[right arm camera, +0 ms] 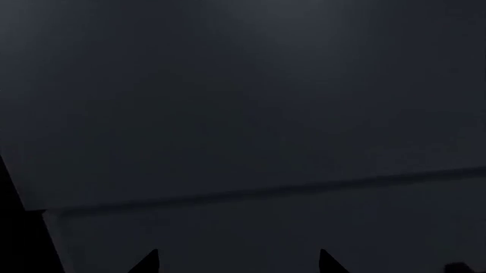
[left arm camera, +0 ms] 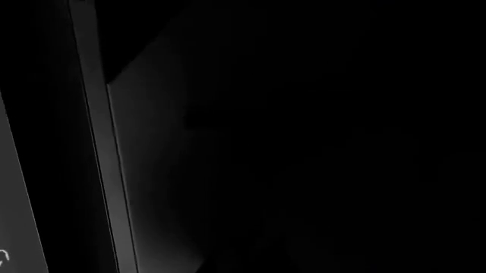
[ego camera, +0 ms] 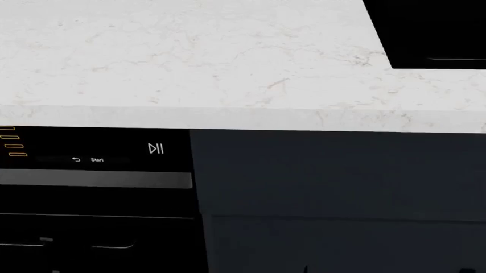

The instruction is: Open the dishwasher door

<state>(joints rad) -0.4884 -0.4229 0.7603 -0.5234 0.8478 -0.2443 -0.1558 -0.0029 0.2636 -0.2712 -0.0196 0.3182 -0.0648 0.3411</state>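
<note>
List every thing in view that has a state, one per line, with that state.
dishwasher door: shut, flush under the countertop; orange bar lights lit.
navy cabinet front: shut.
right gripper: two fingertips apart, open, close to the navy cabinet front, holding nothing.
left gripper: partly visible, in front of the dishwasher door.

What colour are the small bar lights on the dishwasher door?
Orange; the bar lights on the dishwasher door show best in the head view.

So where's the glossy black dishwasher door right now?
In the head view, the glossy black dishwasher door sits lower left, directly under the white marble countertop, with the matte navy cabinet front beside it on the right.
</note>
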